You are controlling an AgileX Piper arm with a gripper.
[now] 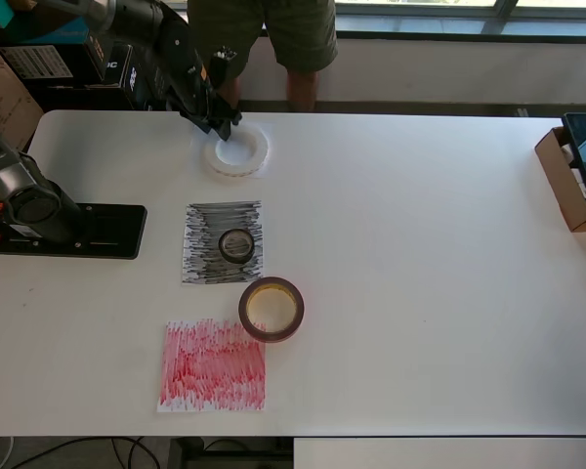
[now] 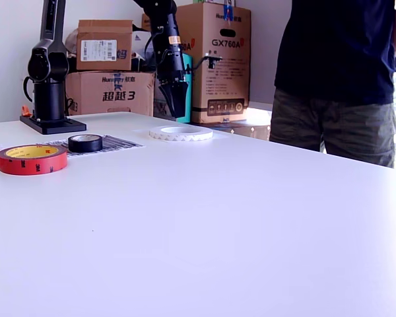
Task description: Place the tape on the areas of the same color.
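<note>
Overhead view: the gripper (image 1: 218,122) hangs above the white tape (image 1: 236,152) — jaws partly open, holding nothing — red tape (image 1: 272,309) unplaced.

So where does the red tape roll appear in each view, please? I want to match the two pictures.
Overhead view: the red tape roll lies below centre-left, between the black scribbled patch and the red scribbled patch, overlapping the red patch's upper right corner.
Exterior view: the roll sits at the far left edge.
Shared landmark: the small black tape roll on the black patch, right beside it.
</note>
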